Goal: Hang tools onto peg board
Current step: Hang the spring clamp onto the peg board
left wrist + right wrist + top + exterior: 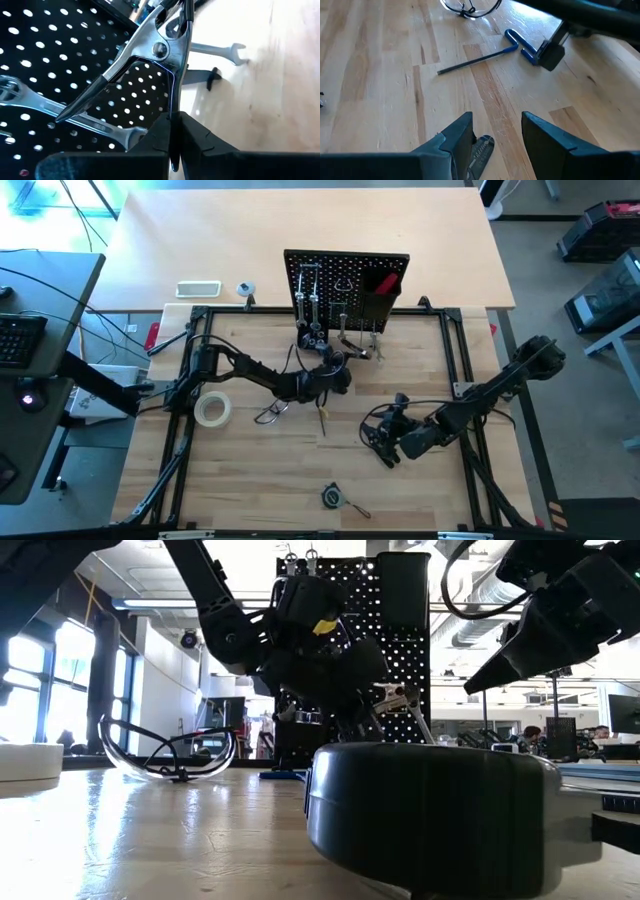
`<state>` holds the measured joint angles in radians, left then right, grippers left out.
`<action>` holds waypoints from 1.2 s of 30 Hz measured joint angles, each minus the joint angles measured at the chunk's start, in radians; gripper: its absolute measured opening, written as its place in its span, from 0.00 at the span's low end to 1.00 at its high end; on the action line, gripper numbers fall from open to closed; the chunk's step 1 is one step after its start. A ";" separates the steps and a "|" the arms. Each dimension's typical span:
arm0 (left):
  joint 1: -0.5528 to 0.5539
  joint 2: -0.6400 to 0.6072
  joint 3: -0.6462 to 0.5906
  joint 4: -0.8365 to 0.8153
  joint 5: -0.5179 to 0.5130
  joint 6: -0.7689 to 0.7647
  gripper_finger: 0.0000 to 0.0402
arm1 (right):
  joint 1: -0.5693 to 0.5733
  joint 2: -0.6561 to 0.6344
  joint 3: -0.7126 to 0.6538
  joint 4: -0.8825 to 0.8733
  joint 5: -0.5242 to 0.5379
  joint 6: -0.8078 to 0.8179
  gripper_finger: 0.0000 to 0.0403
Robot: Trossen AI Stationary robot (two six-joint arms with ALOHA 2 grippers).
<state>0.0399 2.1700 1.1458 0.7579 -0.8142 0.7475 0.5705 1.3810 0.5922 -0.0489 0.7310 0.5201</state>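
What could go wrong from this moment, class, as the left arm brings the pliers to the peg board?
1. The left gripper pinches the pliers by one thin handle only; they could twist or slip out before reaching a hook.
2. A wrench already hangs on the peg board right beside the pliers' tip; a nudge might knock it off.
3. The open right gripper hovers above a tool on the table near the hex key; the arms could crowd each other.

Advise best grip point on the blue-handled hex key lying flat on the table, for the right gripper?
Probably the long dark shaft of the hex key, near its middle, coming straight down from above. It lies flat on the table with bare wood on both sides of the shaft, so the open right gripper can straddle it crosswise. The blue bent end sits close to the left arm.
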 joint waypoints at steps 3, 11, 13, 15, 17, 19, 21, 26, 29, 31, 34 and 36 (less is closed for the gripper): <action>0.000 -0.008 0.000 0.004 -0.001 0.014 0.02 | 0.000 0.000 0.000 -0.008 -0.001 0.004 0.40; 0.017 -0.009 0.000 -0.003 -0.008 0.014 0.02 | 0.000 0.000 0.000 -0.008 -0.001 0.004 0.40; 0.020 -0.009 0.000 -0.001 -0.009 0.014 0.02 | 0.000 0.000 0.000 -0.008 -0.001 0.004 0.40; 0.023 -0.012 0.000 0.001 -0.010 0.015 0.02 | 0.000 0.000 0.000 -0.008 -0.001 0.004 0.40; 0.026 -0.015 0.000 0.001 -0.010 0.014 0.02 | 0.000 0.000 0.000 -0.007 -0.001 0.004 0.40; 0.031 -0.015 0.000 -0.004 -0.010 0.016 0.02 | 0.000 0.000 0.000 -0.007 -0.002 0.004 0.40; 0.038 -0.015 0.000 -0.007 -0.008 0.014 0.02 | 0.000 0.000 0.000 -0.008 -0.002 0.004 0.40; 0.053 -0.015 0.000 -0.006 0.000 0.014 0.02 | 0.000 0.000 0.000 -0.007 -0.001 0.004 0.40; 0.063 -0.015 0.000 -0.006 0.006 0.014 0.02 | 0.000 0.000 0.000 -0.007 -0.001 0.005 0.40; 0.071 -0.015 0.000 -0.011 0.025 0.012 0.02 | 0.000 0.000 0.000 -0.006 -0.001 0.007 0.40; 0.078 -0.015 0.000 -0.015 0.028 -0.002 0.02 | 0.000 0.000 0.000 -0.006 -0.001 0.007 0.40; 0.085 -0.015 0.000 -0.018 0.027 -0.006 0.02 | 0.000 0.000 0.000 -0.003 0.002 0.007 0.40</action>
<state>0.1247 2.1551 1.1454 0.7402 -0.7868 0.7413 0.5705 1.3811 0.5922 -0.0519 0.7330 0.5274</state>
